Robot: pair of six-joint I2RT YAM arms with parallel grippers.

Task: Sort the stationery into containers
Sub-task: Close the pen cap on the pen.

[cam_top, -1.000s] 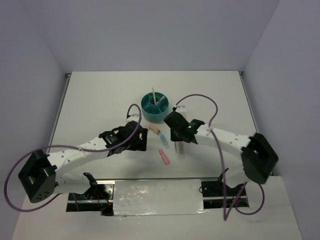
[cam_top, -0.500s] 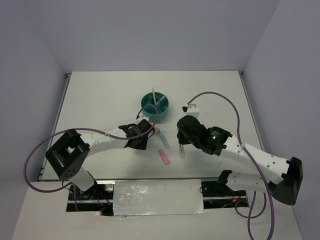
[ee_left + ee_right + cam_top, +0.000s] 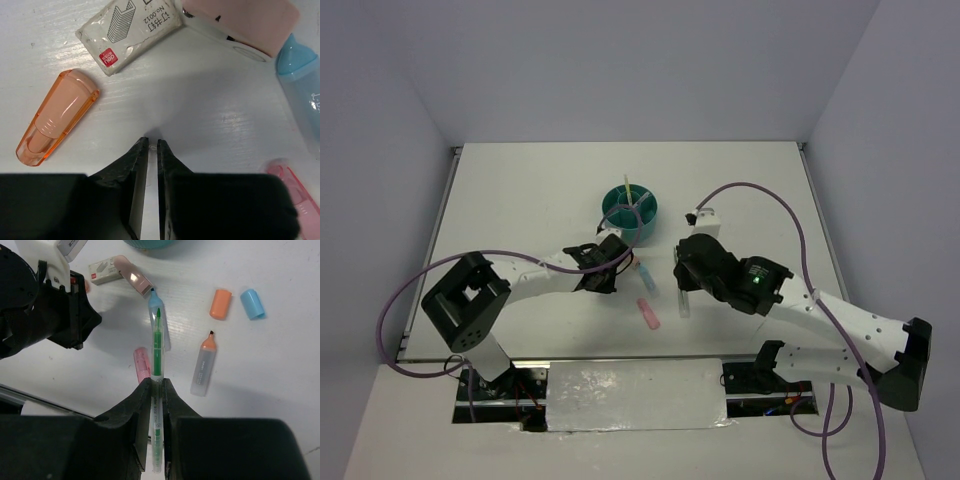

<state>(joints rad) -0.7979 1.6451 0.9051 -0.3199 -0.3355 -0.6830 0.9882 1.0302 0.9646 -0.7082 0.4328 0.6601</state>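
Observation:
The teal organizer (image 3: 618,226) stands mid-table with a yellow pen (image 3: 628,190) upright in it. My left gripper (image 3: 152,142) is low over the table, its jaws closed to a thin slit with a tiny clear clip (image 3: 148,142) between the tips. Around it lie an orange cap (image 3: 57,115), a staple box (image 3: 130,30), a pink piece (image 3: 240,25) and a blue marker (image 3: 300,85). My right gripper (image 3: 157,382) is shut on a green pen (image 3: 157,355), held above the blue marker (image 3: 164,337) and a pink cap (image 3: 142,365).
An orange-tipped clear marker (image 3: 204,367), a loose orange cap (image 3: 220,303) and a blue cap (image 3: 252,303) lie right of the pen. The left arm's black head (image 3: 55,315) is close on the left. The two grippers (image 3: 610,268) (image 3: 682,268) flank the pile just before the organizer.
The left jaws have closed from wide open to a thin slit over the table. The right gripper has kept its hold on the green pen and shifted slightly right.

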